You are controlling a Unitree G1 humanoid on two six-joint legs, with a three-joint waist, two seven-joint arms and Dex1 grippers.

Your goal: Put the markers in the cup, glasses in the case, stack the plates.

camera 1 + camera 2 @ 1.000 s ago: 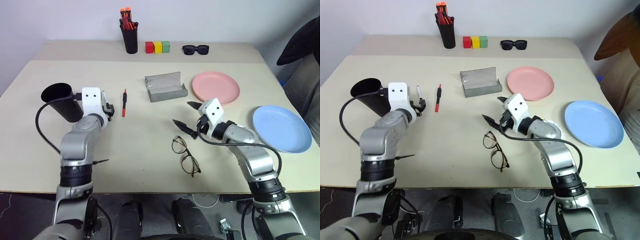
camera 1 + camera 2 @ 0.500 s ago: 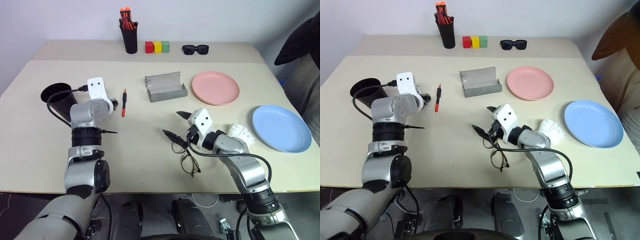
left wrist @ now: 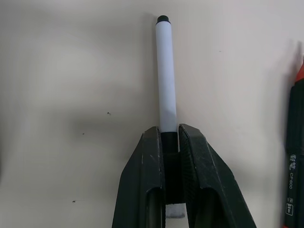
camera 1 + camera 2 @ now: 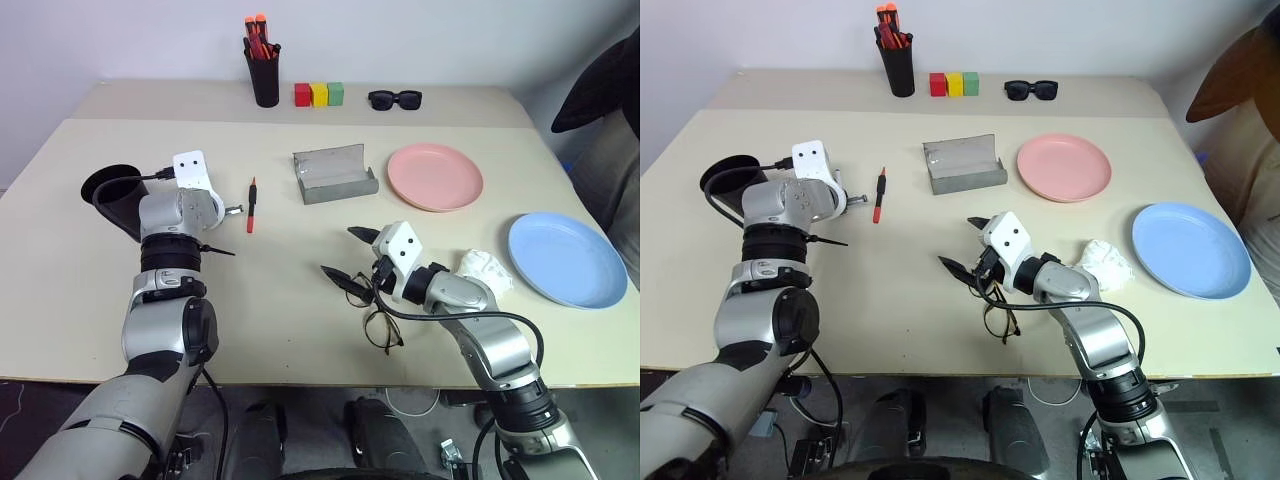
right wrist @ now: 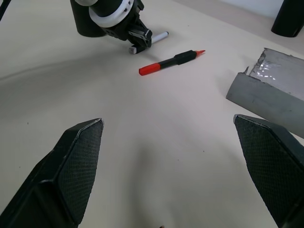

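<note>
L wrist view: left claw (image 3: 171, 142) pinched on white marker's (image 3: 166, 76) black-cap end, marker flat on tabletop (image 4: 300, 290). Head views add: it's between black cup (image 4: 112, 195) & red marker (image 4: 251, 204). Right claw (image 4: 350, 255) spread wide, over glasses (image 4: 378, 318).

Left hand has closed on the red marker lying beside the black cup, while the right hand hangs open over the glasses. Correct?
Not quite. The left hand is shut on the white marker, as the left wrist view shows; the red marker lies free beside it. The rest holds.
</note>
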